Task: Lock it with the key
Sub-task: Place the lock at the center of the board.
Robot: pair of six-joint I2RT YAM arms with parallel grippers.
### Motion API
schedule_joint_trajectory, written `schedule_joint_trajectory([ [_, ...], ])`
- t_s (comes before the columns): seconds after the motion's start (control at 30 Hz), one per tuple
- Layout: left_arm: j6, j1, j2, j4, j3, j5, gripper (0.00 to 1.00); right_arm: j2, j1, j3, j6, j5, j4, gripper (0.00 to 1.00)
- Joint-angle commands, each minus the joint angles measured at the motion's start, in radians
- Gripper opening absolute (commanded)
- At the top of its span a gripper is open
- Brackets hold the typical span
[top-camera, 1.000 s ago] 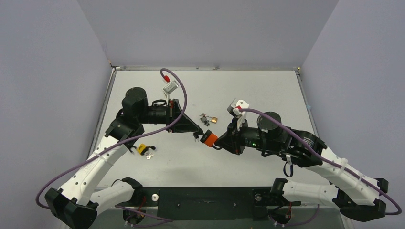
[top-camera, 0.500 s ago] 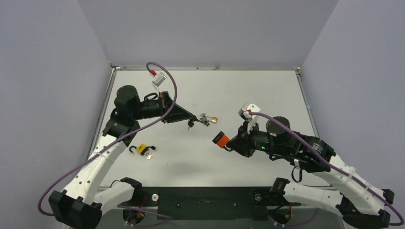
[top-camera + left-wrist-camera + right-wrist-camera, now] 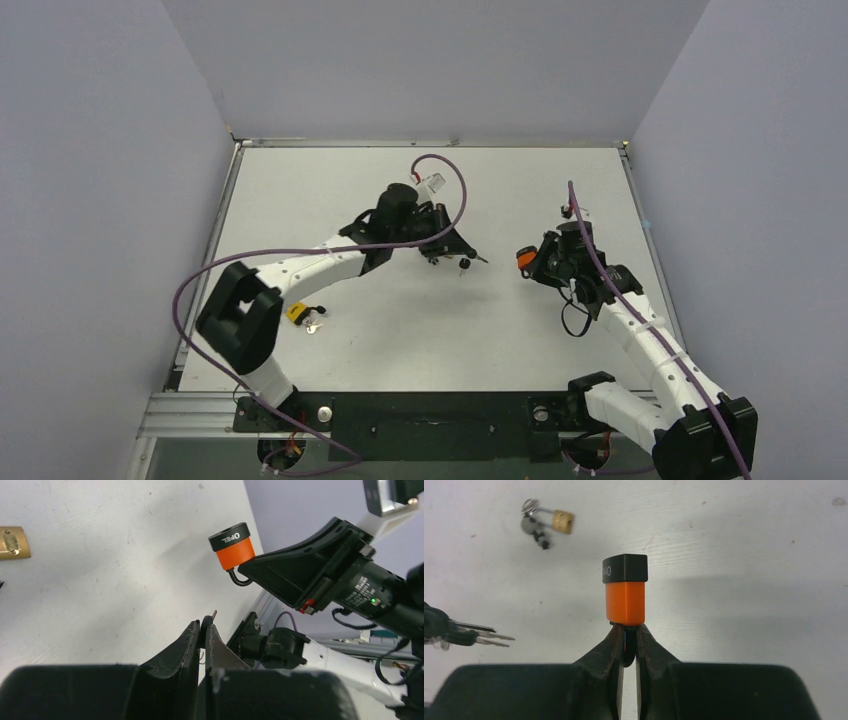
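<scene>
Left gripper (image 3: 205, 628) pinched shut on the key (image 3: 461, 636), blades jutting past its fingertips; right gripper (image 3: 628, 641) clamps the orange padlock (image 3: 625, 600) by its shackle (image 3: 239, 580), body beyond its tips; alignment step, next apparently steering key tip to the padlock's black end.

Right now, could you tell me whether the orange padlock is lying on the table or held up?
Held up: the right claw is shut on the shackle of the orange padlock, holding it off the table.
</scene>
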Motion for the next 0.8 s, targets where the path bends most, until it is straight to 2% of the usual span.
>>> schedule_joint_trajectory([
  [0.0, -0.058, -0.07, 0.209, 0.162, 0.193, -0.115, 0.0, 0.026, -0.098, -0.074, 0.104, 0.002, 0.243, 0.0],
  [0.2, -0.13, -0.142, 0.517, 0.234, 0.409, -0.1, 0.0, 0.138, -0.255, -0.125, 0.097, -0.029, 0.328, 0.0],
  [0.43, -0.223, -0.159, 0.769, 0.269, 0.589, -0.099, 0.0, 0.281, -0.327, -0.12, 0.073, -0.025, 0.375, 0.0],
  [0.57, -0.253, -0.16, 0.862, 0.243, 0.696, -0.097, 0.0, 0.361, -0.33, -0.122, 0.081, -0.033, 0.414, 0.0],
  [0.77, -0.269, -0.159, 0.922, 0.201, 0.762, -0.129, 0.0, 0.443, -0.329, -0.13, 0.115, -0.02, 0.457, 0.0],
])
